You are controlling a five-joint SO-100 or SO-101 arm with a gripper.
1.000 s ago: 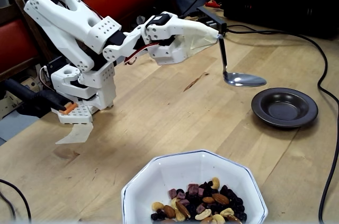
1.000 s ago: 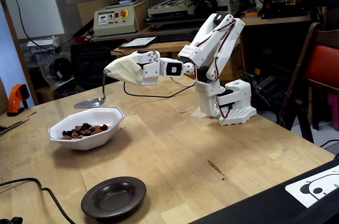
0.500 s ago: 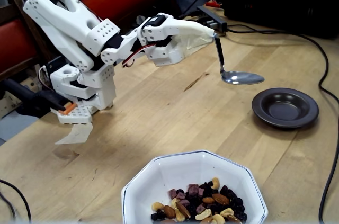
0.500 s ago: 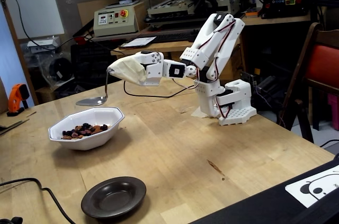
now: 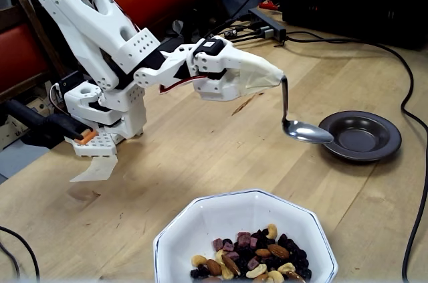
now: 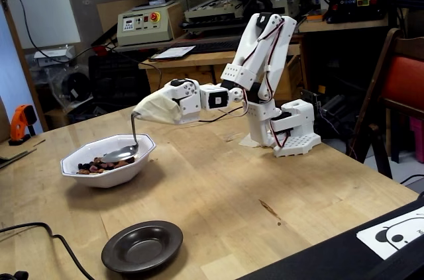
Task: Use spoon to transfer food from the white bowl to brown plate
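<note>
The cloth-covered pincer [image 5: 271, 77], seemingly clamped on the shiny silver spoon [image 5: 306, 132], should dip into the trail mix [image 5: 251, 259], scooping levelly

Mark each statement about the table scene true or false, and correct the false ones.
1. The spoon carries food. False: it is empty.
2. The plate is empty. True.
3. The food fills the whole bowl. False: it sits in one part of it.
4. The spoon hangs from the gripper. True.
5. The spoon lies flat on the table. False: it is held up, above the bowl.
</note>
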